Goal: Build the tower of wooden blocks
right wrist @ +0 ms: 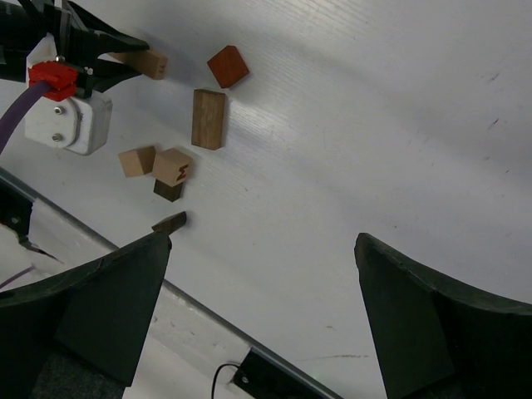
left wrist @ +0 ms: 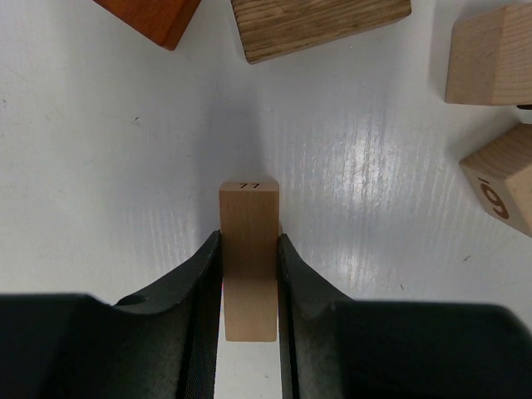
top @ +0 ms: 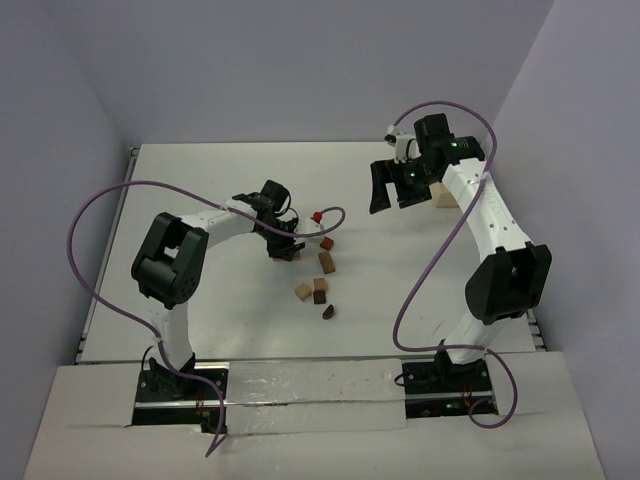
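Observation:
My left gripper (left wrist: 249,239) is shut on a narrow light tan block (left wrist: 249,208) with a number stamped on its end, held low over the white table. In the top view that gripper (top: 283,246) sits just left of the loose blocks. Among them are a red-brown cube (top: 327,243), a brown oblong block (top: 327,262), a light tan cube (top: 304,291) and a small dark piece (top: 328,311). A stamped tan cube (right wrist: 173,166) appears to rest on a dark brown block (right wrist: 169,190). My right gripper (right wrist: 262,241) hangs open and empty, high at the back right (top: 400,188).
A larger pale tan block (top: 445,195) lies beside the right arm at the back right. The left wrist's white camera housing with a red clip (right wrist: 60,108) and purple cables loop above the table. Grey walls close in the table's sides.

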`<act>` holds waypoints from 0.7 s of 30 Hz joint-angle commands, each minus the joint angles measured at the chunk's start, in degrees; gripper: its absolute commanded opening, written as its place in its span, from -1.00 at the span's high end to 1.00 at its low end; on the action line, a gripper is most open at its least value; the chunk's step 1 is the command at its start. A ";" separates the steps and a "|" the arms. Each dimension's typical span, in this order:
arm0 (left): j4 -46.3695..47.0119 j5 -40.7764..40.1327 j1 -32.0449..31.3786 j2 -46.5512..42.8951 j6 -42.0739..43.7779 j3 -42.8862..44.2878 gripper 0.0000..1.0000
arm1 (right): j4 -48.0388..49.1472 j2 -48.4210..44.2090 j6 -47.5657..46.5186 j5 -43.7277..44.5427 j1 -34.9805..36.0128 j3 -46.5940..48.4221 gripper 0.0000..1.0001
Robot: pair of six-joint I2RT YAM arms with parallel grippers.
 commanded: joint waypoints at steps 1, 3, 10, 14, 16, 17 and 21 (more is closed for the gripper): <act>2.36 0.57 0.33 0.72 1.09 -0.40 0.32 | -0.78 0.08 -0.90 -0.78 0.39 2.87 -0.99; 2.54 0.57 0.33 0.89 1.07 -0.45 0.28 | -0.86 0.16 -0.90 -0.70 0.42 2.95 -0.99; 3.16 0.23 0.33 1.08 1.24 -0.96 0.15 | -1.21 0.18 -1.07 -0.69 0.93 3.31 -0.99; 2.88 -0.14 0.33 1.09 1.72 -1.04 0.04 | -1.31 -0.10 -1.25 -0.61 1.21 3.14 -0.99; 2.50 -0.07 0.33 1.07 2.02 -0.66 -0.04 | -1.31 -0.29 -1.25 -0.60 1.22 3.06 -0.99; 2.17 -0.16 0.33 0.98 1.98 -0.38 -0.07 | -1.31 -0.38 -1.25 -0.55 1.26 3.11 -0.99; 0.35 0.06 0.26 0.04 1.75 0.78 -0.25 | -1.40 -0.75 -1.16 -0.34 1.23 3.23 -0.99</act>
